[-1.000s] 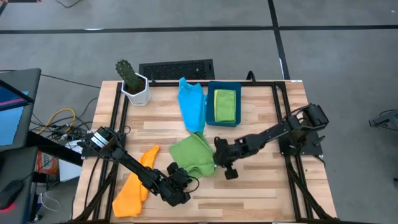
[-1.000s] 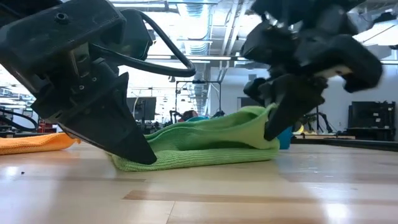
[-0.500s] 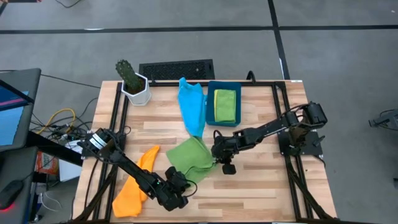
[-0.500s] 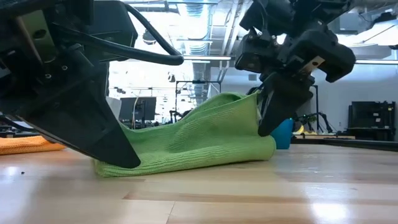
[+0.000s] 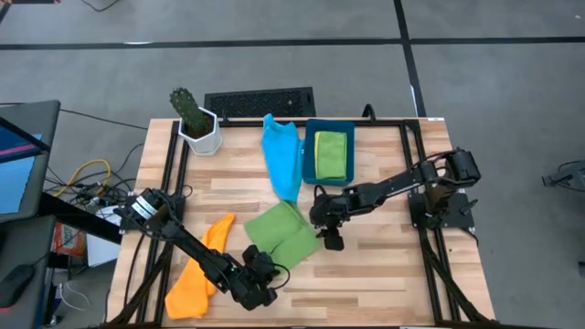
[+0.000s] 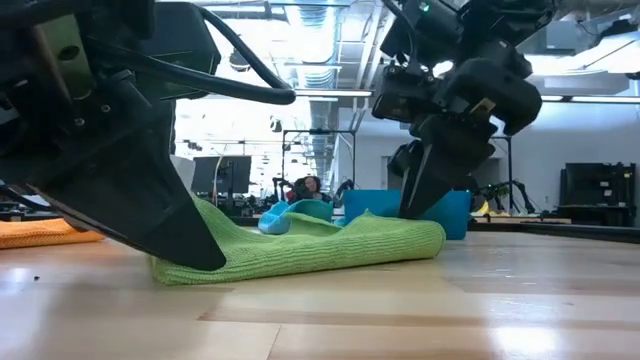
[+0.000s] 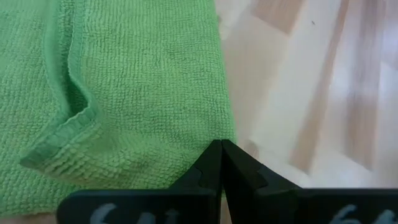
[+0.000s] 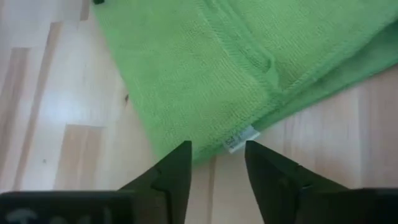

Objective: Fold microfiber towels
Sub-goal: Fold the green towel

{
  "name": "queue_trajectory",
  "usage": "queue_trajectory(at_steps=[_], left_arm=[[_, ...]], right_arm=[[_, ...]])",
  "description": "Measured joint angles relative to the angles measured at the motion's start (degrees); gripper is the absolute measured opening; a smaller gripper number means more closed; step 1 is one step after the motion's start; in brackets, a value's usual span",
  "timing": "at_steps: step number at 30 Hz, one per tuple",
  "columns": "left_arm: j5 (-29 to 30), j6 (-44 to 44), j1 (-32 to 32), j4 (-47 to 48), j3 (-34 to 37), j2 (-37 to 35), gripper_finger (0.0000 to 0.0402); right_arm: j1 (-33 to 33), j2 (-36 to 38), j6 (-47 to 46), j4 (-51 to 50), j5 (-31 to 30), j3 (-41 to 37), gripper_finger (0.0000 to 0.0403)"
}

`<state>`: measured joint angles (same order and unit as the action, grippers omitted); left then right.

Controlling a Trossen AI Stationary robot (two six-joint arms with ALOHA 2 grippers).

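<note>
**Right jaws parted, folded green towel dropped flat**

High view: green towel (image 5: 281, 233) lying folded near the table's middle, just in front of the dark blue bin (image 5: 307, 158), no longer draped up toward the right gripper (image 5: 329, 239) as half a second ago. Right gripper sitting at the towel's edge nearest the right arm, pulled in closer to the bin than a second ago. Left gripper (image 5: 259, 285) at the towel's opposite corner, far from the bin. Light blue towel (image 5: 281, 160) stretched along the bin's side; a yellow-green towel (image 5: 330, 153) already inside the bin; orange towel (image 5: 201, 270) well apart from the bin, beside the left arm. Potted cactus (image 5: 194, 122) off at a back corner.

Low view: raised green flap now down, layers resting flat on the wood. Right fingers just above the fold's end, bin showing behind them.

Left wrist view: jaws pressed together, tips at the green towel's corner; cannot tell whether cloth is pinched between them.

Right wrist view: jaws apart, nothing between them, the towel's label corner just ahead.

Likely meaning: one fold laid and let go; another fold or a move into the bin probably next.
</note>
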<state>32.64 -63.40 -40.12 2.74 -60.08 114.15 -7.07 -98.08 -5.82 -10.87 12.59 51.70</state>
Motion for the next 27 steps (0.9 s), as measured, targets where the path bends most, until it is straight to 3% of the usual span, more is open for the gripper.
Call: queue_trajectory(at_steps=[5,11,14,19,21,27], left_arm=[[-1.30,4.42,0.39,3.70,-3.97,-4.06,0.0000],[4.22,6.72,0.49,18.03,-9.43,-9.25,0.0000],[8.60,4.62,-0.68,23.72,-9.55,-9.52,0.0000],[9.20,1.22,-2.35,18.01,-4.44,-7.54,0.0000],[9.46,1.20,-2.76,14.37,-3.43,-6.66,0.0000],[7.63,0.85,-2.64,16.89,-3.34,-3.74,0.0000]], right_arm=[[1.33,5.27,-0.25,0.36,0.09,0.15,0.0191],[-2.06,8.79,-1.89,9.70,-3.16,0.15,0.0182],[-5.67,6.16,-2.72,17.83,-6.98,0.28,0.0172],[-9.40,0.18,-3.99,24.50,-12.82,0.16,0.0155],[-9.95,-2.65,-5.05,26.24,-12.98,0.10,0.0148],[-10.04,-10.17,-8.57,31.12,-12.97,0.11,0.0129]])
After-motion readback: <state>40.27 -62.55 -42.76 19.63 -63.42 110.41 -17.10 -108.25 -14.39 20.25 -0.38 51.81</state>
